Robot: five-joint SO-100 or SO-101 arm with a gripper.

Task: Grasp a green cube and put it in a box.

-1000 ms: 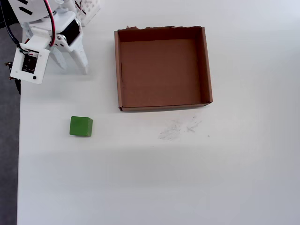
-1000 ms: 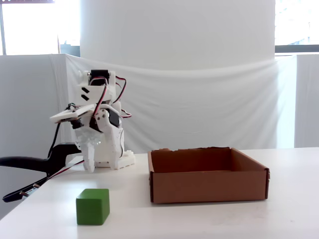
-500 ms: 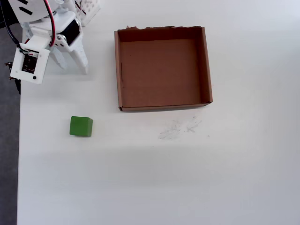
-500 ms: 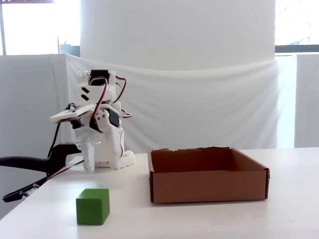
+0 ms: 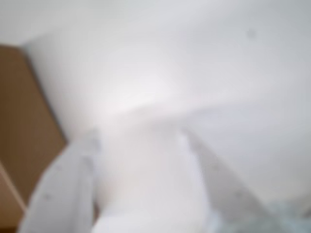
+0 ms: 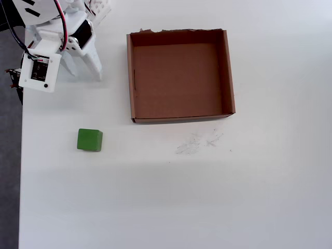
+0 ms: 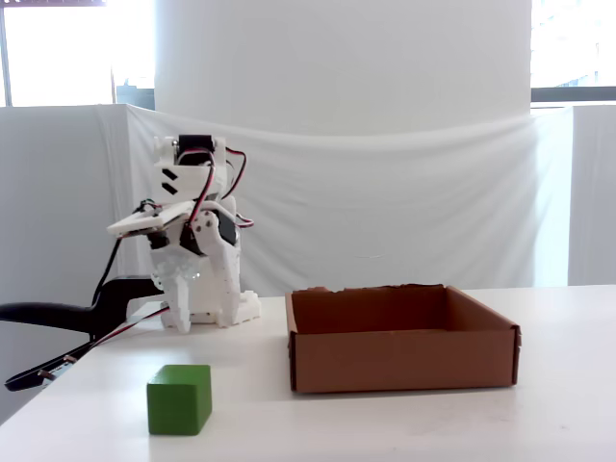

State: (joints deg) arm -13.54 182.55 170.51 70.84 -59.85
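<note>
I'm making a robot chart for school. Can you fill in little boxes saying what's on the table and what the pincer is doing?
cube: green cube sits on the white table, outside the box
box: brown cardboard box, empty
pincer: pincer points down at the table, away from the cube, holding nothing
pincer open or shut: cannot tell
marks: faint scuff marks by the box

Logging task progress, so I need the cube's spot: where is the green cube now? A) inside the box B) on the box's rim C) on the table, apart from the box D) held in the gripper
C: the green cube sits on the table, apart from the empty box.
</note>
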